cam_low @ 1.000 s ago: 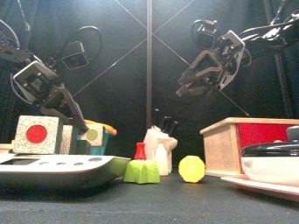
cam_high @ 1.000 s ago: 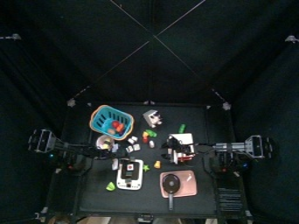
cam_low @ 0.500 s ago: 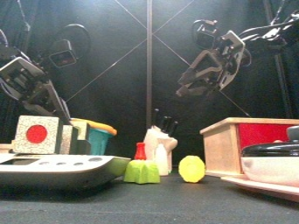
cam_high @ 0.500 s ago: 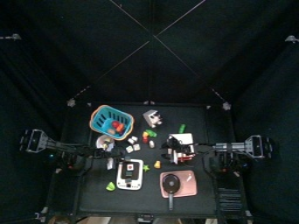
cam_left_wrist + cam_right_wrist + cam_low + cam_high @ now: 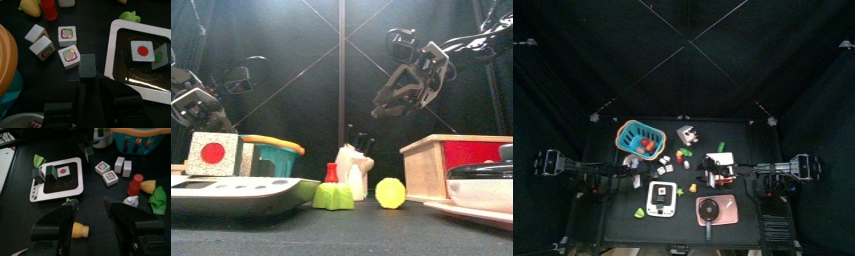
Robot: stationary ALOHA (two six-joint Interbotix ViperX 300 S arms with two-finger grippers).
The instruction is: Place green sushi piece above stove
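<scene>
Gripping a dark green sushi piece [image 5: 88, 65], the left gripper [image 5: 88, 76] has its jaws shut tight on the block's lower half. In the left wrist view the piece sits just beside the stove [image 5: 117, 59], off its white rim and not over the black top. A white sushi [image 5: 141, 51] with a red dot lies on that top. On the piece's other side lie four rolls [image 5: 69, 56], and past them the orange rim of the basket [image 5: 6, 59].

In the top view the stove [image 5: 661, 199] is in the lower middle of the frame, the basket [image 5: 640, 137] up and left of it, and a pan [image 5: 714, 210] just right of it. The held piece is too small to pick out there.

The right gripper [image 5: 95, 220] hangs with its jaws spread wide and nothing between them. Its wrist view looks down on the stove [image 5: 69, 192], the rolls [image 5: 102, 166], a red bottle [image 5: 135, 183] and corn [image 5: 148, 187]. In the front view the right gripper [image 5: 409, 90] hangs high in the upper right of the frame, and the left arm [image 5: 198, 100] stands at the left edge, above the stove [image 5: 231, 190].
</scene>
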